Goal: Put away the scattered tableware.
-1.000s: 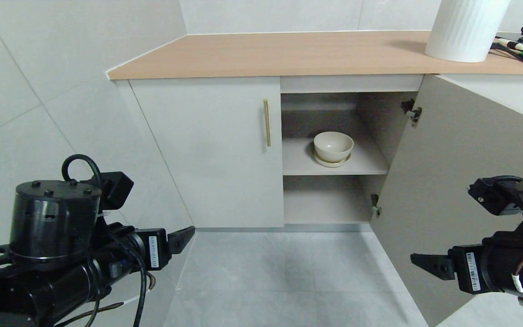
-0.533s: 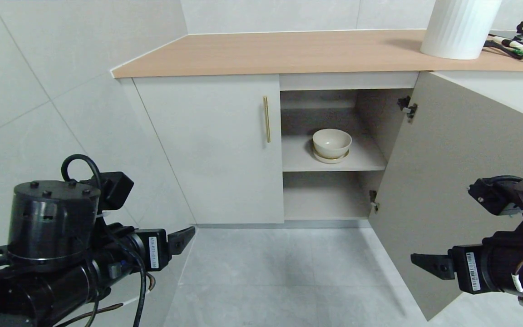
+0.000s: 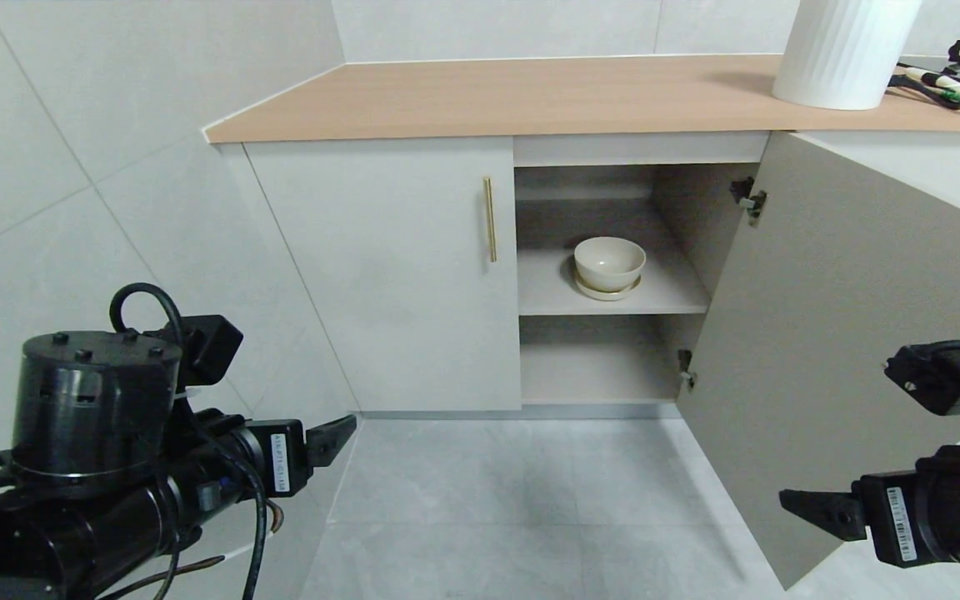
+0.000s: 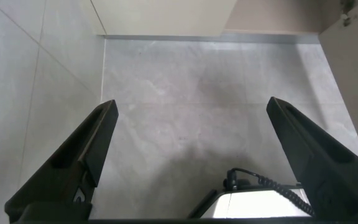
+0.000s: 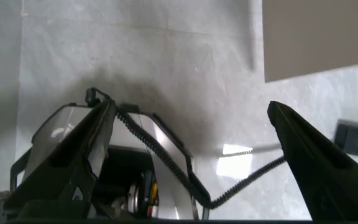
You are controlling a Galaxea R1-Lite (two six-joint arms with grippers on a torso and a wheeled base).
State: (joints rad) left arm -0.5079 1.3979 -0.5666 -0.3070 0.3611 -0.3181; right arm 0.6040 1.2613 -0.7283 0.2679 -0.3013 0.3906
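Nearby, left gripper [image 4: 190, 106] and right gripper [image 5: 190, 107] gape empty — cabinet door [image 3: 822, 333] stands open near the bowl [image 3: 609, 261].

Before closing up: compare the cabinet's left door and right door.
The left door is shut; the right door stands wide open. The left door shows its outer face and gold bar handle; the right door shows its inner face and hinges. Both are plain pale panels.

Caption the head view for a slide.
Stowed bowl on saucer, upper shelf of the open cabinet; left tool and right tool hang low, open and empty.
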